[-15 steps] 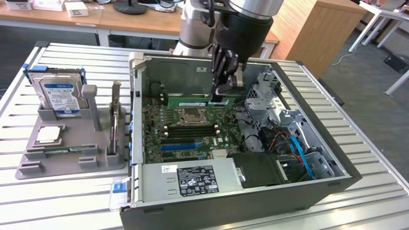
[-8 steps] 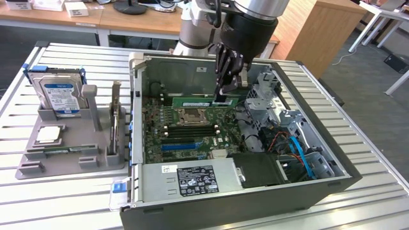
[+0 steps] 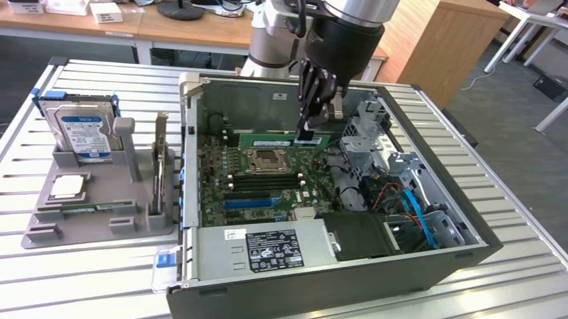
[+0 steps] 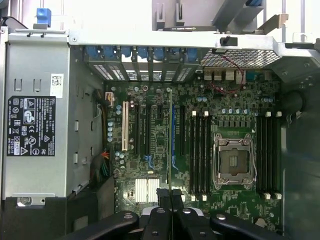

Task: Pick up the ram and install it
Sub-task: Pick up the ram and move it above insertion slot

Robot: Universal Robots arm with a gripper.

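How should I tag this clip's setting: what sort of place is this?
Probably a robotics lab: an opened computer case lies on a slatted table, a hard drive stands in a grey holder, wooden desks stand behind.

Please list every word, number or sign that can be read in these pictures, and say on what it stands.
No text can be read with certainty.
Black label on the power supply: white print and approval marks, too small to read.
White sticker beside that label: blurred.
Label on the hard drive: too small.
White label on the ram: too small.
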